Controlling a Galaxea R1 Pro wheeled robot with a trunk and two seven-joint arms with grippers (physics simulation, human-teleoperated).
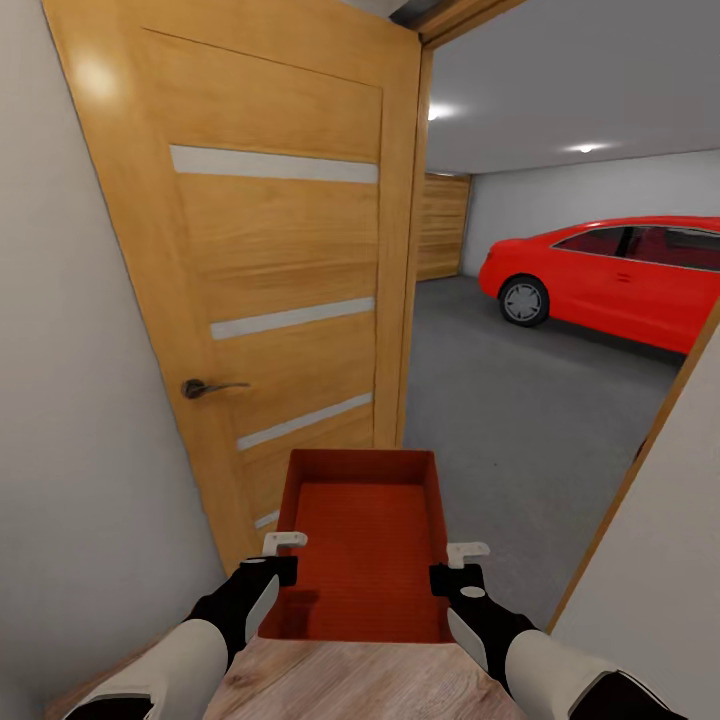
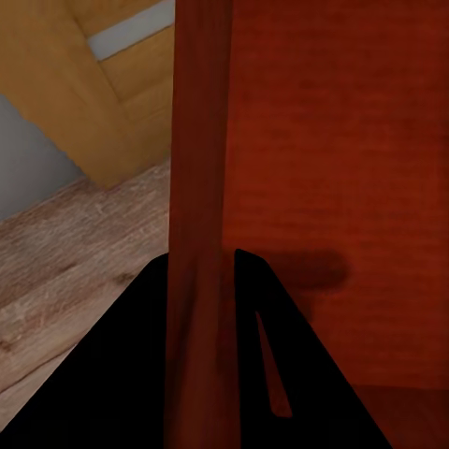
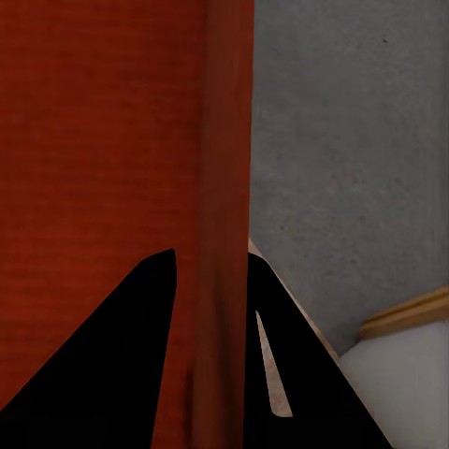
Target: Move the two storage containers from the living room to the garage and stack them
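One orange-red storage container (image 1: pixel 365 545) hangs in front of me at a doorway, held level by both arms. My left gripper (image 1: pixel 278 562) is shut on its left wall (image 2: pixel 198 187), one finger inside and one outside. My right gripper (image 1: pixel 452 572) is shut on its right wall (image 3: pixel 223 187) the same way. The bin is open-topped and holds nothing. Through the doorway lies the garage with its dark grey concrete floor (image 1: pixel 520 400). Light wood planks (image 1: pixel 350 680) are still under me.
An open wooden door (image 1: pixel 270 270) with a lever handle (image 1: pixel 205 388) stands close at my left, a pale wall (image 1: pixel 660 580) and door frame at my right. A red car (image 1: pixel 620 275) is parked at the garage's far right; a plank-panelled door (image 1: pixel 443 226) is at the back.
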